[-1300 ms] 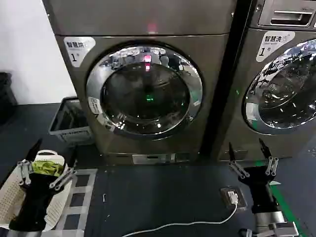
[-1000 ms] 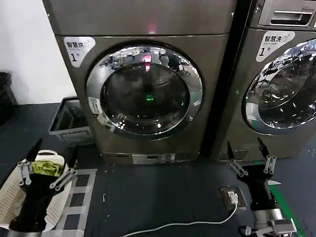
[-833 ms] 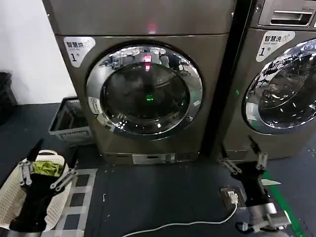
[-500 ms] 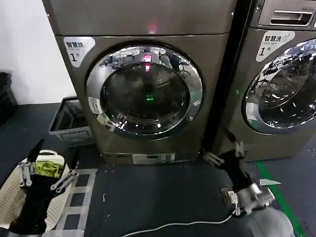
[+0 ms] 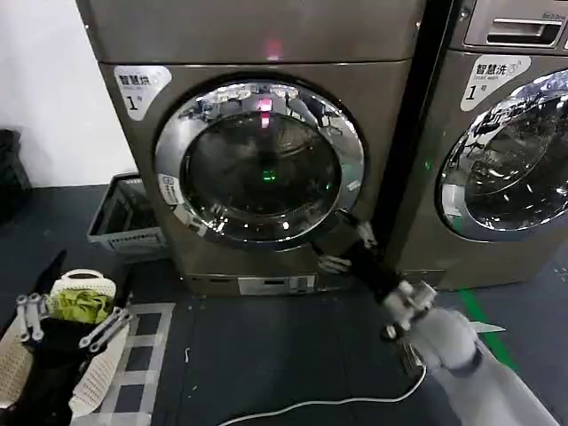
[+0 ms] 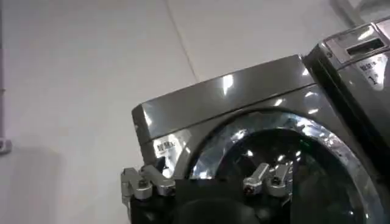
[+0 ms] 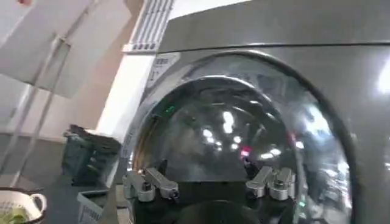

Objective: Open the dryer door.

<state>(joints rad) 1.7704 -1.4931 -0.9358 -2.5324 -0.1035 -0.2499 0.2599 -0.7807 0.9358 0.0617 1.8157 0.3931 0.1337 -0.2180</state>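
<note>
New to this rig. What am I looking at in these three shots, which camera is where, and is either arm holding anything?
It is a two-armed robot facing laundry machines, and each arm ends in a two-fingered pincer. The wide shot comes from a camera on its head, looking forward and down. The other two come from cameras on the wrists, each looking out past its own pincer.

The big round chrome-rimmed dryer door with dark glass is shut. The right pincer is stretched out to the door's lower right rim, fingers apart, gripping nothing; whether it touches the rim I cannot tell. Its wrist camera sees the same door up close. The left pincer is open and hangs low on the left, above a white basket holding something green. A grey crate and a white cable lie on the dark floor. A second machine stands to the right.
</note>
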